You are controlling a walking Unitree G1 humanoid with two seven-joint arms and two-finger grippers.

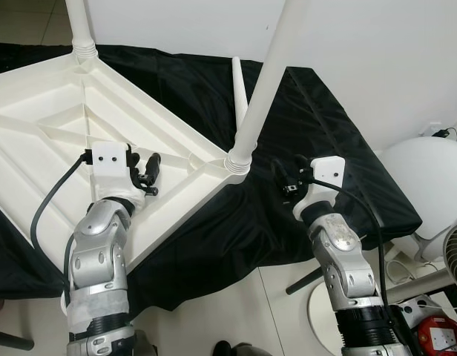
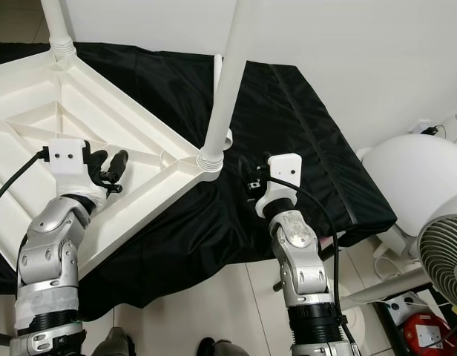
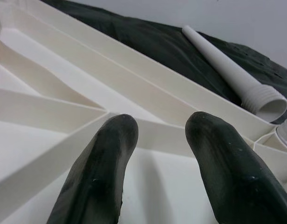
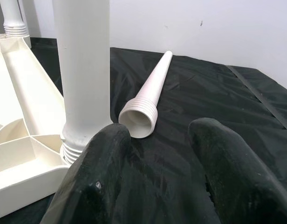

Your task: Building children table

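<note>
The white children's table point(image 1: 58, 104) lies upside down on a black cloth point(image 1: 317, 126) spread over the tabletop, its ribbed underside facing up. Two legs already stand upright in corner sockets: one at the far left corner point(image 1: 79, 26) and one at the near right corner point(image 1: 265, 81). A third, loose leg point(image 4: 150, 95) lies on the cloth just beyond the near right corner, its threaded open end pointing toward the robot and its thin tip away.

The left gripper point(image 1: 145, 172) hovers over the underside of the table near the fitted corner, its jaws spread wide and empty; no contact with the plastic can be made out. The right gripper point(image 1: 290, 180) sits just right of the standing near leg, jaws likewise wide and holding nothing, and in the right wrist view it faces the loose leg's open end.

By my reading the job is about half done: two legs fitted, at least the loose one left to screw in, and of the other corners one is mostly hidden behind the left arm and one lies outside the pictures. Turning the table upright would come last.
</note>
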